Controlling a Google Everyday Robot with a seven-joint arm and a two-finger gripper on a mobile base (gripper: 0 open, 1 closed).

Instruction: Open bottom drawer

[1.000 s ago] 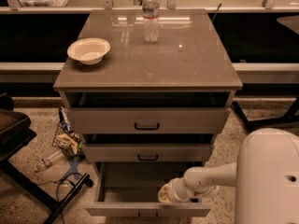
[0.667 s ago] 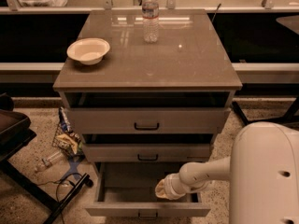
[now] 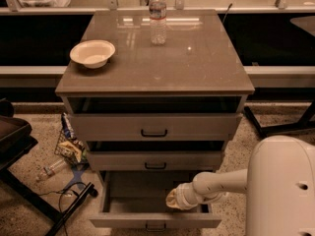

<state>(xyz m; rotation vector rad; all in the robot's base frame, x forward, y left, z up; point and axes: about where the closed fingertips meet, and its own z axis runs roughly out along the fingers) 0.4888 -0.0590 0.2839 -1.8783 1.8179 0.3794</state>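
The grey-beige cabinet [image 3: 155,58] has three drawers. The bottom drawer [image 3: 147,221] is pulled well out and its plain grey interior [image 3: 138,193] shows. Its small black bar handle [image 3: 155,226] sits at the picture's lower edge. My gripper [image 3: 173,199] is at the end of the white arm [image 3: 221,183], which comes in from the right. It hangs over the right part of the open drawer, just behind the drawer front. The middle drawer [image 3: 155,160] and the top drawer [image 3: 154,127] stand slightly out.
A white bowl [image 3: 92,52] and a clear water bottle [image 3: 157,16] stand on the cabinet top. Snack bags in a wire basket [image 3: 69,149], a bottle and cables lie on the floor at left. A dark chair [image 3: 12,136] is at far left. My white body [image 3: 283,186] fills the lower right.
The arm's end has shifted a little to the left over the open bottom drawer. The drawer front stays at about the same place.
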